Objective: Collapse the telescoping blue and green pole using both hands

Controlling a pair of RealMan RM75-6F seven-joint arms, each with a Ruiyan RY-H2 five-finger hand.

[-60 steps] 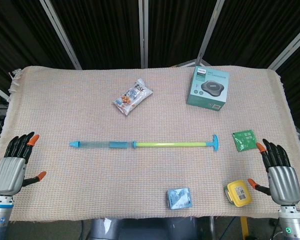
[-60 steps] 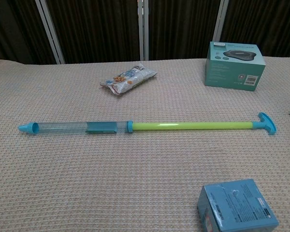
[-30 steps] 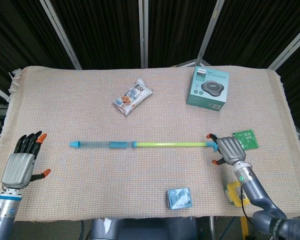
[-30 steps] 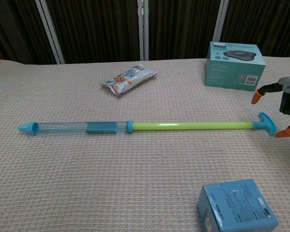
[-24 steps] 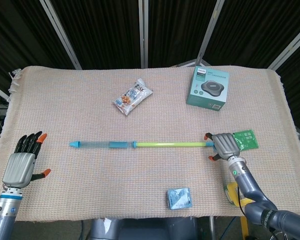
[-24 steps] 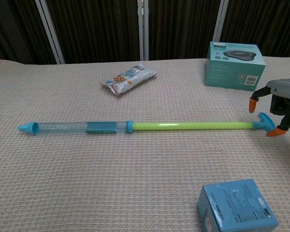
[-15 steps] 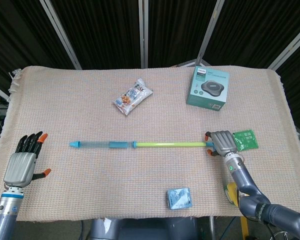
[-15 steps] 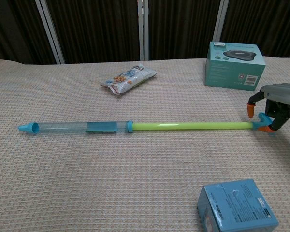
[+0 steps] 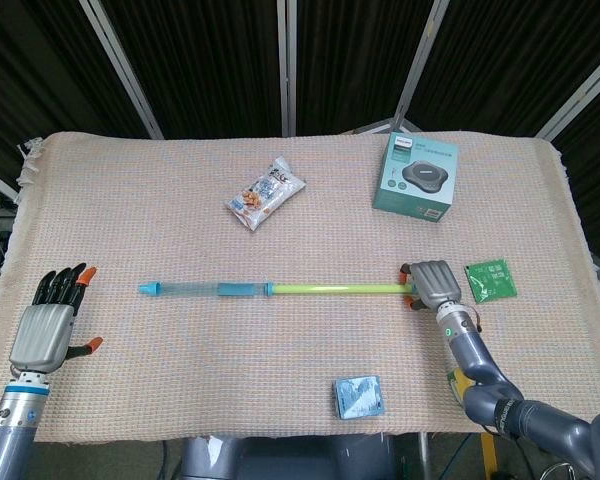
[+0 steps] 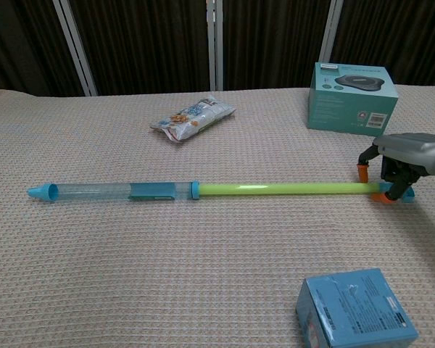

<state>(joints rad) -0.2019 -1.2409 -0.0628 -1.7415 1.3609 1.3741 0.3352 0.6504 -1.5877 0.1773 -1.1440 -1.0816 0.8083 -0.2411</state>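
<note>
The pole lies flat across the cloth, left to right. Its clear blue tube (image 9: 205, 289) (image 10: 109, 191) ends in a blue tip at the left, and the green rod (image 9: 335, 288) (image 10: 286, 188) runs right. My right hand (image 9: 435, 282) (image 10: 402, 156) sits over the rod's blue handle end and hides most of it. Orange fingertips (image 10: 362, 172) curl down on both sides of the rod, gripping it. My left hand (image 9: 45, 330) is open with fingers spread at the table's front left, well away from the tube's tip. The chest view does not show it.
A snack bag (image 9: 266, 193) (image 10: 193, 116) and a teal boxed device (image 9: 416, 177) (image 10: 351, 96) lie behind the pole. A green packet (image 9: 490, 280) lies just right of my right hand. A small blue box (image 9: 358, 396) (image 10: 355, 308) sits near the front edge.
My right hand came in from the front right edge, slid left over the handle end and curled its fingers around the rod. The pole has barely moved, and my left hand has sunk a little.
</note>
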